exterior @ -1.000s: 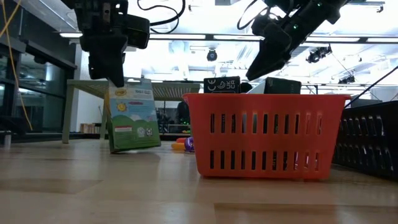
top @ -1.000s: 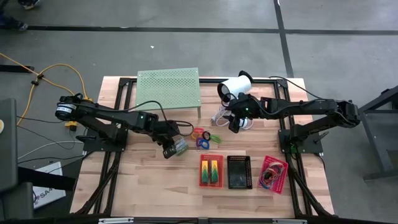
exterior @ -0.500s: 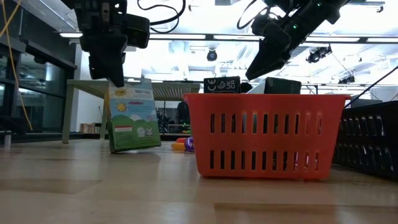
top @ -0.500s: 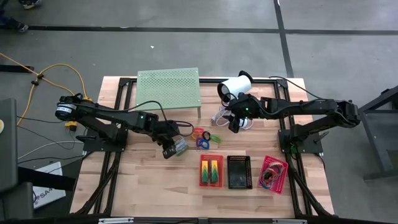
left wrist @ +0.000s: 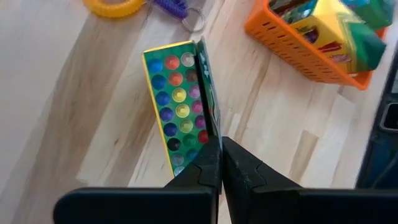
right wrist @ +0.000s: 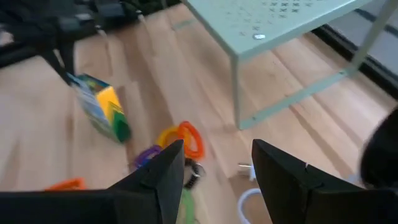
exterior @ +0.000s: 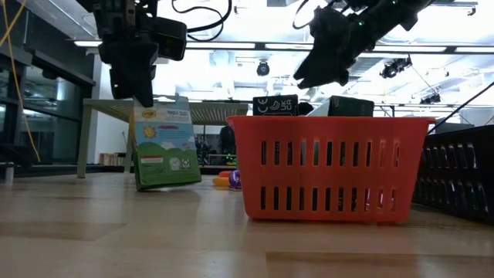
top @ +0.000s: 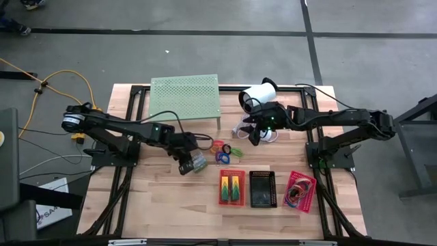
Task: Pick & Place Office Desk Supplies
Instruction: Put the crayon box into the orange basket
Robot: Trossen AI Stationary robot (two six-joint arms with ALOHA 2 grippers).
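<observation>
Since the earlier frame, the right gripper (top: 254, 137) has been raised slightly, fingers spread with nothing between them. Left gripper (top: 190, 164) is kept clamped on a green pack (left wrist: 182, 102), stood on the table at ten o'clock from the red basket (top: 231, 186).

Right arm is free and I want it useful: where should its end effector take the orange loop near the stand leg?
The orange loop is tilted up, leaning on a yellow one, so come straight down from above. Pinch the arc of its rim facing away from the yellow loop, one finger inside the ring, one outside. The right end effector is open above them.
</observation>
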